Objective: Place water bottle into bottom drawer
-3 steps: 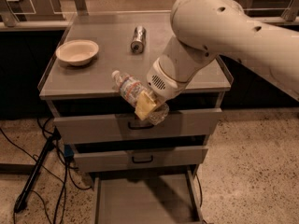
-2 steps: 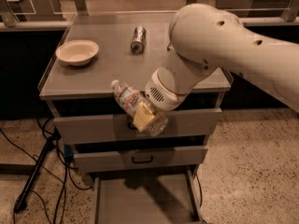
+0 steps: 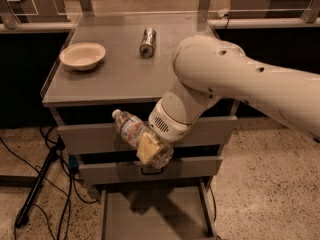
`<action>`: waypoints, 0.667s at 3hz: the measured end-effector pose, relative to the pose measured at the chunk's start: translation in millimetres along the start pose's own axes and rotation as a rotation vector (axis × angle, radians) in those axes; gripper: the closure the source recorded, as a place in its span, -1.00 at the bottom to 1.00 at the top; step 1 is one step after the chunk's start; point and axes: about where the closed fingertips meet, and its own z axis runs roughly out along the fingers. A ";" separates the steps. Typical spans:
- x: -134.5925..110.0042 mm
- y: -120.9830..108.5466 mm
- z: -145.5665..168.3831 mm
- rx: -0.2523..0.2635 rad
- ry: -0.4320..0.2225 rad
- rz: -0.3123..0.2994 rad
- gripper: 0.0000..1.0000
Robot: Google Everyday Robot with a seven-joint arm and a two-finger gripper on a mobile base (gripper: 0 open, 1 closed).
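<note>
The water bottle [image 3: 131, 129] hangs in the air above the bottom drawer [image 3: 150, 219], in front of the two closed drawer fronts stacked over it. It is tilted, with the white cap up and to the camera's left and the base lower and to the right. The pincer [image 3: 150, 150] is closed across the lower half of its body, one pale yellow pad lying over the clear plastic, so the bottle is fully carried and touches nothing else. Gripping below the label leaves the cap end sticking out freely. My guess is that the slant comes from the wrist angle and is not deliberate.

The bottom drawer is pulled well out towards the camera, its flat grey floor open directly beneath the bottle. That is probably why the bottle is held out past the cabinet face: from here it has a straight way down. The task looks well along, and what remains is the descent and the release. The main risk I see is the base end catching the dark loop handle [image 3: 151, 171] of the drawer just above the bottom drawer.

The white arm [image 3: 240, 84] reaches in from the camera's right, high over the bottom drawer. Higher again and further back, on the tabletop [image 3: 115, 79], a cream bowl [image 3: 82, 55] and a silver can [image 3: 147, 41] lying on its side are well apart from the action
</note>
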 end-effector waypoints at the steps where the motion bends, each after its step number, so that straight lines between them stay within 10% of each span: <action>1: 1.7 2.5 4.0 -0.008 0.001 0.003 1.00; 2: 9.9 14.2 23.4 -0.046 0.004 0.020 1.00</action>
